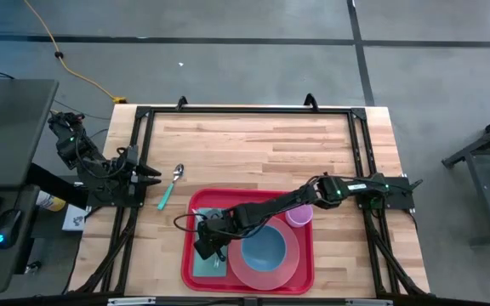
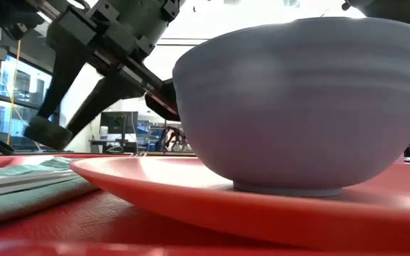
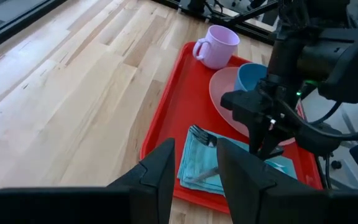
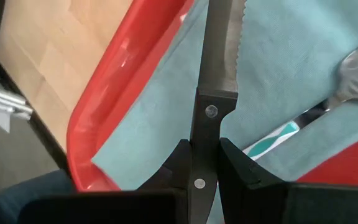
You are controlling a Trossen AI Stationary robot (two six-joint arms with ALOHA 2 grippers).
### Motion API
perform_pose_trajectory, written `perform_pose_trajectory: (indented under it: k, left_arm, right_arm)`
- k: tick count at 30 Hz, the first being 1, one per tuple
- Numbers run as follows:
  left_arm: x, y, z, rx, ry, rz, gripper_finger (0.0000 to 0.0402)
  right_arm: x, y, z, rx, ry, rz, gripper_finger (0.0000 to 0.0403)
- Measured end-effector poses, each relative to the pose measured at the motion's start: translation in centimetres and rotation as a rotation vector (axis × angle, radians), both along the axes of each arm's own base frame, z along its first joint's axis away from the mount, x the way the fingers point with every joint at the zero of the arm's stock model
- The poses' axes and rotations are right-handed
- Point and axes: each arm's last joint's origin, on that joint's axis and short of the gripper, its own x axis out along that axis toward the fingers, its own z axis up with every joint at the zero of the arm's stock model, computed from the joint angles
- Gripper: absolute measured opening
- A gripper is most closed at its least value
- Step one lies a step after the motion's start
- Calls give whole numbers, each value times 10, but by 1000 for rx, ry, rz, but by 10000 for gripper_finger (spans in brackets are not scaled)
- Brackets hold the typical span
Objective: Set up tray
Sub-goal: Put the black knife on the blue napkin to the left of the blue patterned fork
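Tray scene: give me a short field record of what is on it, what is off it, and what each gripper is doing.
tray: red, on the wooden table
on tray: pink plate with blue bowl; mug; teal napkin with fork
off tray: spoon, on the table beside it
right gripper: over the napkin, shut on a knife
left gripper: at the table's left edge, open, empty

One tray (image 1: 190, 246), plate (image 1: 287, 265), bowl (image 1: 264, 247), mug (image 1: 299, 216)
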Motion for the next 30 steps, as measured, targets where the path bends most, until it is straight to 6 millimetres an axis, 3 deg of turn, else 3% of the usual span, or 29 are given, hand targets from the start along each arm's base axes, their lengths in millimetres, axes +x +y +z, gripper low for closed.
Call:
perform_pose_trajectory:
  k: [9, 19, 30]
  left_arm:
    - [0, 0, 0, -3, 3, -6, 150]
    - [0, 0, 0, -3, 4, -7, 150]
    - [0, 0, 0, -5, 8, -11, 150]
  right_arm:
    - [-2, -2, -1, -33, 15, -22, 100]
    - [2, -2, 2, -82, -52, -2, 111]
    - [2, -15, 42, -241, -197, 10, 112]
